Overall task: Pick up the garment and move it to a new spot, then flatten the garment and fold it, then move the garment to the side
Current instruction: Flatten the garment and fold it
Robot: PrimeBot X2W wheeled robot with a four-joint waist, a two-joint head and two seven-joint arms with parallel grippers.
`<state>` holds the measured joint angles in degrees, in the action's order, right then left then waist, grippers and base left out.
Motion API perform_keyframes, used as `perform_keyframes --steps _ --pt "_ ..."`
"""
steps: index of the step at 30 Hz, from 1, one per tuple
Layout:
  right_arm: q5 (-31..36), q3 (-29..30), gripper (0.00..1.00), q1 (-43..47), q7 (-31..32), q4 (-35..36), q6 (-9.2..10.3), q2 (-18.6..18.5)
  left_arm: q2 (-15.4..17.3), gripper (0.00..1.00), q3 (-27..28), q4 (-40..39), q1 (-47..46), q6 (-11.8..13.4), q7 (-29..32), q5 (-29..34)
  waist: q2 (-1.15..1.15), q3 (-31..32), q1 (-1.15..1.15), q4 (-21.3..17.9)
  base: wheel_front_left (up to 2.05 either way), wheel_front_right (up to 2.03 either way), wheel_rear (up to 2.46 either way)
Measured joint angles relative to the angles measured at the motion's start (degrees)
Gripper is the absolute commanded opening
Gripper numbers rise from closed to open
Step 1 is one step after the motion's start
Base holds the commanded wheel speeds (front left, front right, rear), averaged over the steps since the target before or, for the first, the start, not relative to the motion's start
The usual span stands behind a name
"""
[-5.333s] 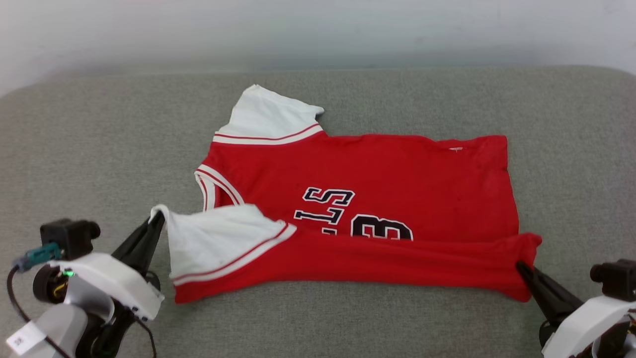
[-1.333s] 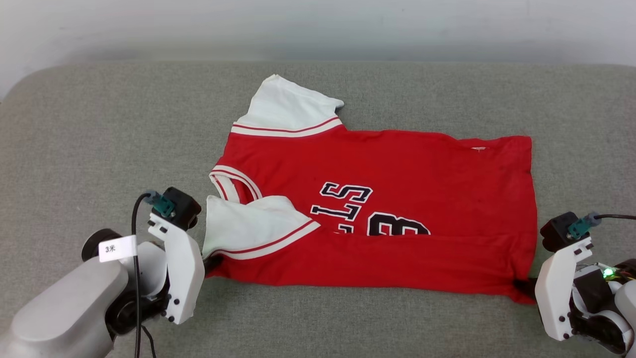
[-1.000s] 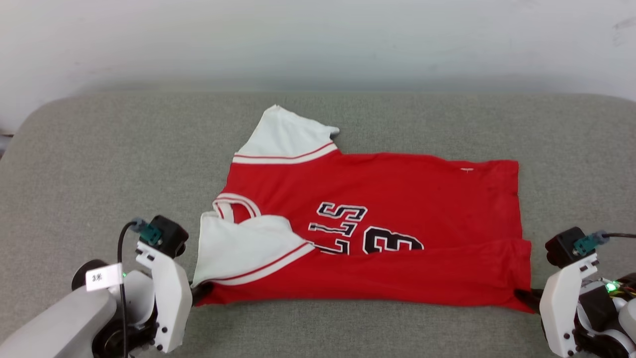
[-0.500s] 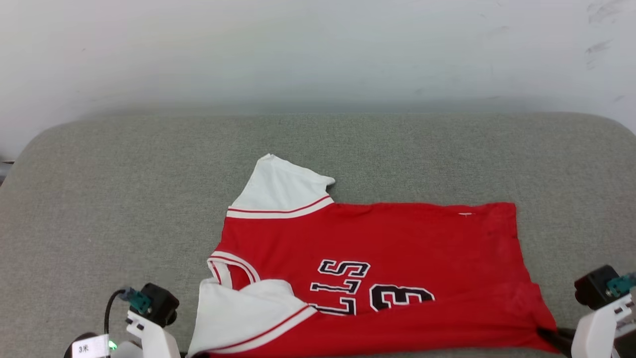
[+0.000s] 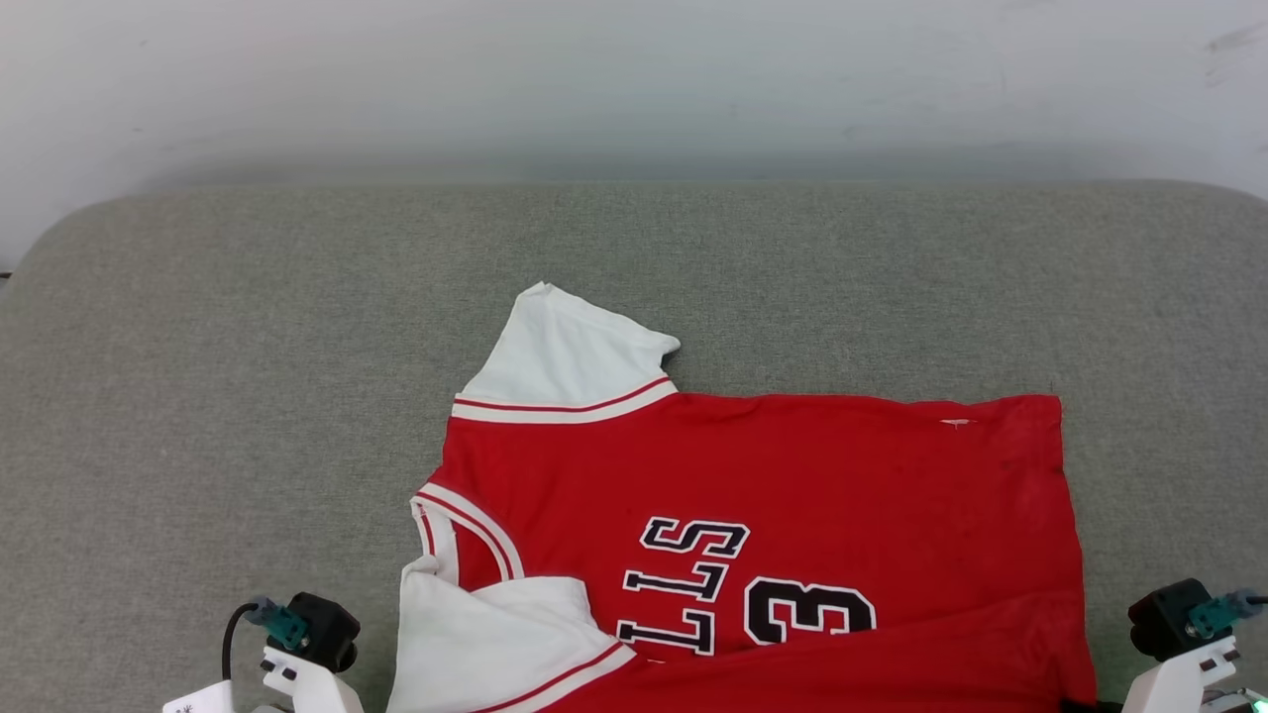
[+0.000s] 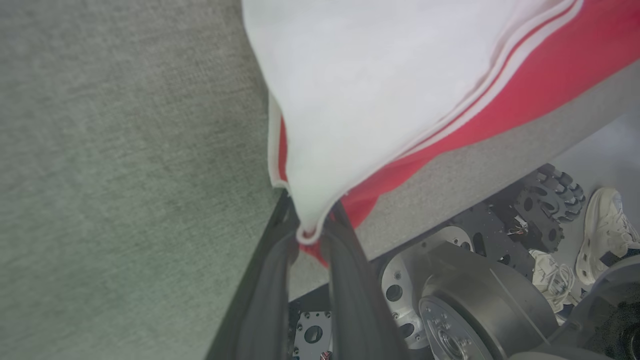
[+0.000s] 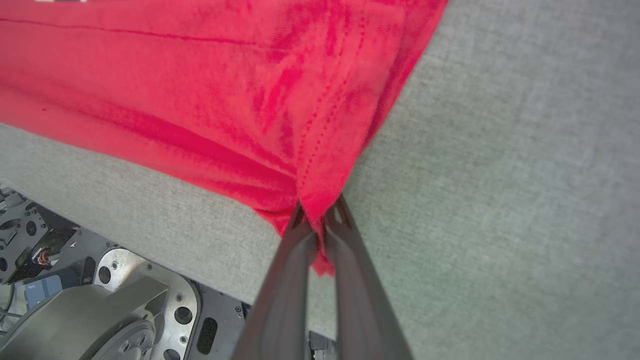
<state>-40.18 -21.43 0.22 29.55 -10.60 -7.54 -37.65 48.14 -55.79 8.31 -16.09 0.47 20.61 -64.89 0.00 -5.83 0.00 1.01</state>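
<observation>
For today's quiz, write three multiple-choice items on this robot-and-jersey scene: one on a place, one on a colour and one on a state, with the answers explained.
1. Where on the jersey does the left claw grip?
A. the striped collar
B. the tip of a white sleeve
C. the printed number

2. What colour is the chest lettering?
A. yellow
B. blue
C. black with white edging

3. What state is the right claw in?
A. shut on a red corner of the jersey
B. open above the cloth
C. shut on nothing

Answers:
1 B: the left wrist view shows the claw pinching the sleeve's white tip.
2 C: the head view shows black letters outlined in white.
3 A: the right wrist view shows red cloth pinched in the claw.
</observation>
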Motion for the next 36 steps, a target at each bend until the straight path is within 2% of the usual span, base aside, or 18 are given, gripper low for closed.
perform_keyframes --steps 2,3,4,5,9,15,21,25,30,32,36 --pt "0.86 -0.24 0.0 -0.27 -1.09 -1.6 0.0 0.69 -0.74 0.0 0.03 1.62 -0.11 -0.51 -0.54 0.0 0.0 -0.26 0.0 0.23 0.0 0.0 0.0" --pt "1.1 -0.13 0.13 -0.29 -2.05 -2.47 0.0 1.16 -1.13 0.0 0.04 2.36 -0.12 -0.79 -0.73 -0.15 0.0 -0.26 0.0 0.38 0.0 0.0 0.0" --pt "1.44 -0.01 0.64 -0.31 -3.65 -3.94 0.0 2.16 -1.68 0.57 0.12 3.31 -0.12 -1.01 -1.49 -0.37 0.0 0.01 0.0 0.61 0.0 0.0 0.0" --pt "1.44 -0.01 1.0 -0.31 -3.65 -3.94 0.0 2.16 -1.68 1.0 0.12 3.31 -0.12 -1.01 -1.49 -0.37 0.0 0.01 0.0 0.61 0.0 0.0 0.0" --pt "3.33 2.38 1.0 -0.25 -9.72 -4.15 0.0 3.43 -0.77 1.0 1.01 3.46 -0.02 -0.9 -4.09 0.15 0.0 1.42 0.0 1.15 0.0 0.0 0.0" --pt "8.05 9.65 1.0 0.08 -18.38 0.24 0.01 5.49 2.23 1.0 4.83 -1.09 -0.19 1.77 -10.9 2.07 0.0 2.71 0.0 1.39 0.0 0.0 0.0" --pt "15.97 17.88 1.0 -0.24 -28.67 5.21 0.02 13.14 2.55 1.0 8.88 -2.1 -3.71 6.66 -21.3 8.82 0.0 2.78 0.0 0.64 0.0 0.0 0.0" --pt "20.33 22.08 1.0 -0.2 -33.76 8.18 0.02 19.27 0.87 1.0 10.27 -1.45 -7.11 7.68 -25.44 11.74 0.0 2.5 0.0 -0.27 0.0 0.0 0.0" --pt "23.81 23.27 1.0 0.66 -36.09 10.89 0.02 24.64 -0.67 1.0 10.87 1.03 -13.95 6.69 -26.33 14.88 0.0 1.17 0.0 -1.83 0.0 0.0 0.0" --pt "24.51 22.84 1.0 0.62 -36.31 11.41 0.02 25.52 -1.34 1.0 10.83 2.6 -17.53 4.77 -24.48 15.15 0.0 0.2 0.0 -2.61 0.0 0.0 0.0" --pt "24.73 21.76 1.0 -0.72 -36.65 11.83 0.02 26.06 -2.89 1.0 9.9 6.9 -24.76 -0.64 -15.41 12.2 0.0 -2.35 0.0 -4.46 0.0 0.0 0.0"
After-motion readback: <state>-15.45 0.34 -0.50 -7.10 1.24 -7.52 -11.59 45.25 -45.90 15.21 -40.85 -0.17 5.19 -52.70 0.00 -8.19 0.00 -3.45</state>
